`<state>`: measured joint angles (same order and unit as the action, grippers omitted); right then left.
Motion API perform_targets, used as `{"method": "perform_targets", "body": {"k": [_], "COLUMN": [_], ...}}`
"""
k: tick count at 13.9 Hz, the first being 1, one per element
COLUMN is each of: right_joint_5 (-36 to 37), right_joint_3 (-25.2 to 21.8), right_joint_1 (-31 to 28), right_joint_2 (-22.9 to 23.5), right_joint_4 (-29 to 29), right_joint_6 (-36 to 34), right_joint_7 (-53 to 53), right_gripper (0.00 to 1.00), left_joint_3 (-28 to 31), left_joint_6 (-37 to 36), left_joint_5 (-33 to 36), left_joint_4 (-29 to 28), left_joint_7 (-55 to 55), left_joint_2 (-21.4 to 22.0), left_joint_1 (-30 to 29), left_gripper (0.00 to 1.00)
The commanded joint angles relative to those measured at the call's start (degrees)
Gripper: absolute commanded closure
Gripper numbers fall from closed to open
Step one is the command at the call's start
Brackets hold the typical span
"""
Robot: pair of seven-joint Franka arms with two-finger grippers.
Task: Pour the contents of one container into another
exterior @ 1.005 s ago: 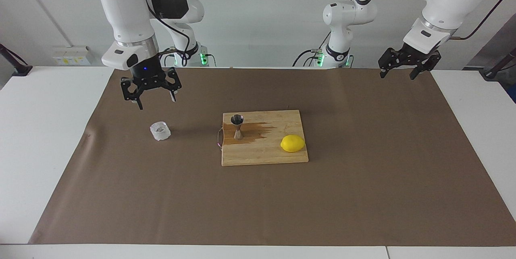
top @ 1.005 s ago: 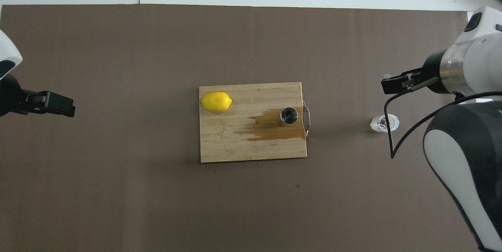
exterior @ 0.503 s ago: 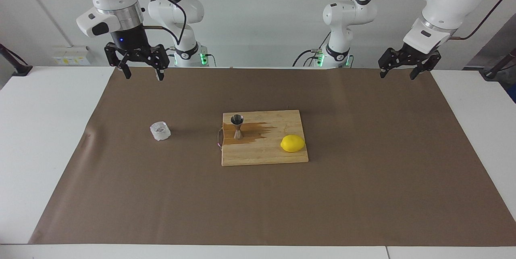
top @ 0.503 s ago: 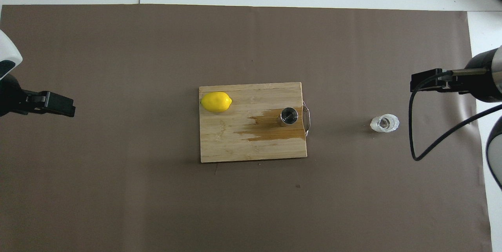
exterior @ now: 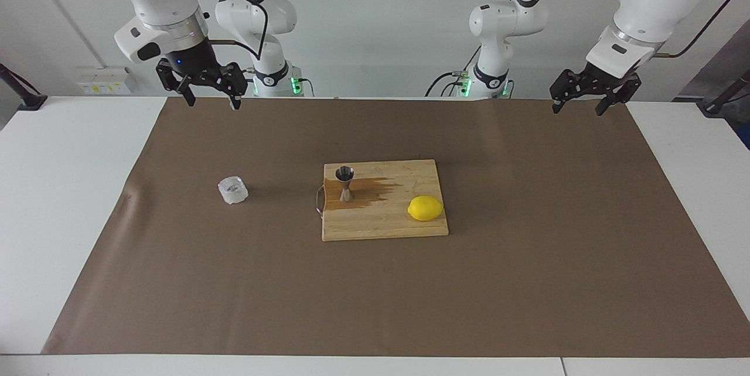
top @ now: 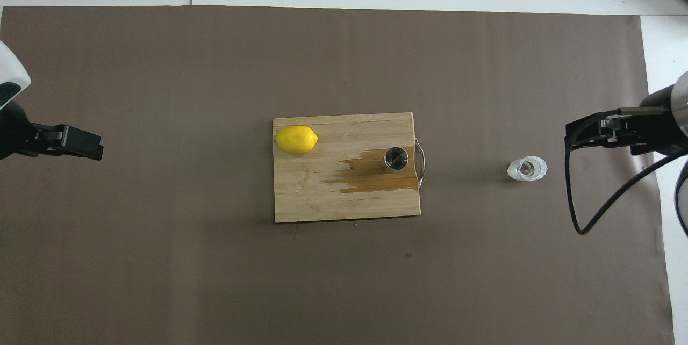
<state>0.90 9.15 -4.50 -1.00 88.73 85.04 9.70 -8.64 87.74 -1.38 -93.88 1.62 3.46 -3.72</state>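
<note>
Since a second ago the right gripper (exterior: 210, 98) has risen from over the glass cup (exterior: 233, 190) to hang over the brown mat's (exterior: 527, 282) right end, jaws spread, empty. Over the other end, the left gripper (exterior: 579, 108) waits, also spread and empty. On the cutting board (exterior: 384, 226) a wet stain surrounds the upright jigger (exterior: 345, 183); a lemon (exterior: 425, 208) lies beside it. The cup stands upright on the mat, toward the right arm's end.
</note>
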Motion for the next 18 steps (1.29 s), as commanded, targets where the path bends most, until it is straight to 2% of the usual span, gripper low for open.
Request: {"method": "perform_targets", "body": {"k": [1, 5, 9, 18], "right_joint_5": [0.1, 2.6, 2.8, 2.1], "right_joint_3": [0.5, 0.6, 0.7, 0.8], "right_joint_1": [-0.5, -0.7, -0.5, -0.6], "right_joint_2": [-1.2, -0.8, -0.7, -0.4], "right_joint_4": [1.4, 0.9, 1.1, 0.5], "right_joint_6": [0.8, 1.4, 4.7, 4.9], "right_joint_7": [0.9, 1.2, 0.6, 0.0], "right_gripper": [0.0, 0.0, 0.0, 0.0], "left_joint_3": [-0.1, -0.1, -0.1, -0.1], "left_joint_6": [-0.9, -0.9, -0.9, -0.9], "left_joint_5": [-0.4, -0.4, -0.4, -0.4], "left_joint_4": [-0.1, -0.1, -0.1, -0.1], "left_joint_7": [-0.4, -0.4, -0.4, -0.4], "left_joint_2": [0.7, 0.7, 0.7, 0.7], "left_joint_1": [-0.4, -0.4, -0.4, -0.4], "left_gripper": [0.0, 0.0, 0.0, 0.0]}}
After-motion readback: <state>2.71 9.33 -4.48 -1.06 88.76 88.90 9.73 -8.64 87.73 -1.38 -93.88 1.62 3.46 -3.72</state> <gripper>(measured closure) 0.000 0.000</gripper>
